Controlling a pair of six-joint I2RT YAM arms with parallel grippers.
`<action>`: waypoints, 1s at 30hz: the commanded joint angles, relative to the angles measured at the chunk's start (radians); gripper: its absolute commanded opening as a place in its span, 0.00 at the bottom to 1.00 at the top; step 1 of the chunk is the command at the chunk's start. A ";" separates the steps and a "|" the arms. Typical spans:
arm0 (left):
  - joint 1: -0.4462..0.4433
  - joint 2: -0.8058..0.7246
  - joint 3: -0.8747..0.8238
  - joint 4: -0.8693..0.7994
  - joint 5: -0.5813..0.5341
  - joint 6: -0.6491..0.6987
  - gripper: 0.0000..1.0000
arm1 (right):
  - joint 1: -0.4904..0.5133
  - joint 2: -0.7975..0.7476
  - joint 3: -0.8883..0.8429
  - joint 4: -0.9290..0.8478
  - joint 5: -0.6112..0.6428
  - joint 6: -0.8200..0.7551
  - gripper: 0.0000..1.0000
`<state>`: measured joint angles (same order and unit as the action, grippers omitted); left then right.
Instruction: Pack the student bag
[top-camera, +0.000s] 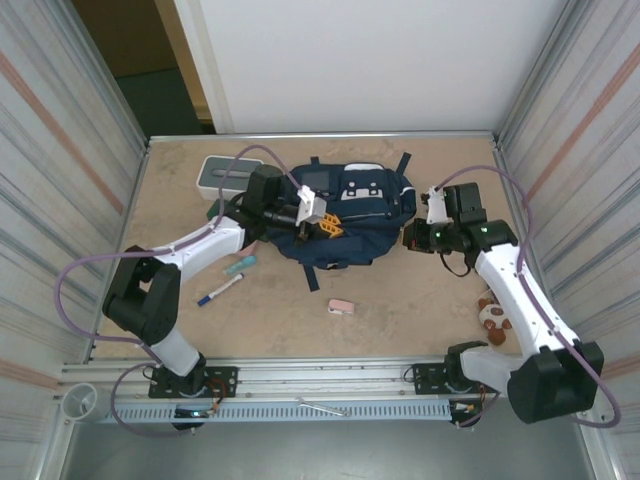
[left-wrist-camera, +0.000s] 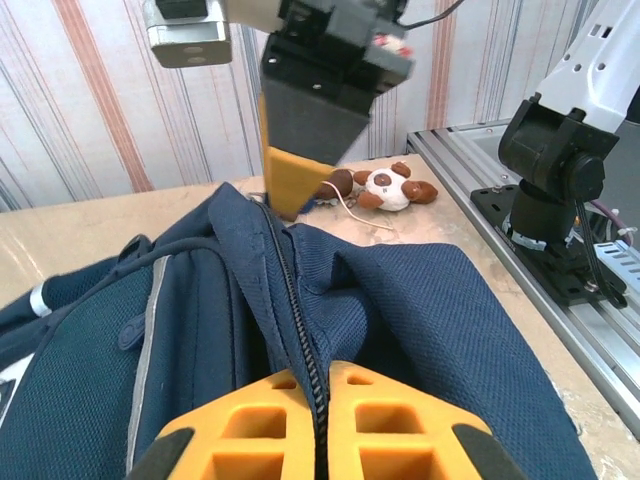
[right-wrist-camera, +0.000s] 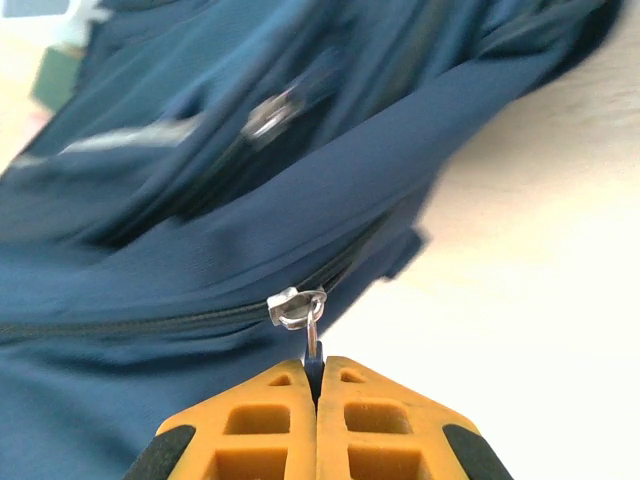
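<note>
Nearest the bases, in front of the student bag (top-camera: 372, 238): pink eraser (top-camera: 341, 308) is lying just ahead of it, marker (top-camera: 218, 291) is lying off its left front, and plush toy (top-camera: 493, 315) is sitting off its right front (all loose, none packed yet). Bag is lying flat mid-table. Left gripper (left-wrist-camera: 318, 378) is pinching the bag's fabric at the zipper seam, jaws closed tight on it. Right gripper (right-wrist-camera: 316, 372) is clamping the zipper pull (right-wrist-camera: 312, 348) at the bag's right end, jaws fully closed on the tab. Probably unzipping is going on, though the blur is hiding how far. To do it well, left should be holding the fabric taut while right is drawing the pull along the track, not lifting away. Grey-white box (top-camera: 222, 175) is sitting beside the bag's left end.
</note>
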<state>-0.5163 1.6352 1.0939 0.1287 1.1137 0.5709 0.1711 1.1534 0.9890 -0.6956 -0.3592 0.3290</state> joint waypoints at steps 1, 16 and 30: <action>0.074 -0.054 -0.035 0.117 0.075 -0.059 0.00 | -0.066 0.053 -0.012 0.012 0.140 0.008 0.00; 0.048 -0.016 -0.011 -0.058 -0.109 -0.032 0.47 | 0.012 0.037 0.001 0.119 -0.063 -0.004 0.00; -0.254 -0.023 0.078 -0.217 -0.577 -0.138 0.70 | 0.135 -0.026 0.049 0.160 -0.099 0.085 0.00</action>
<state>-0.7544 1.6016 1.1271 -0.0227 0.6968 0.4561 0.2844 1.1622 0.9783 -0.6064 -0.4015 0.3824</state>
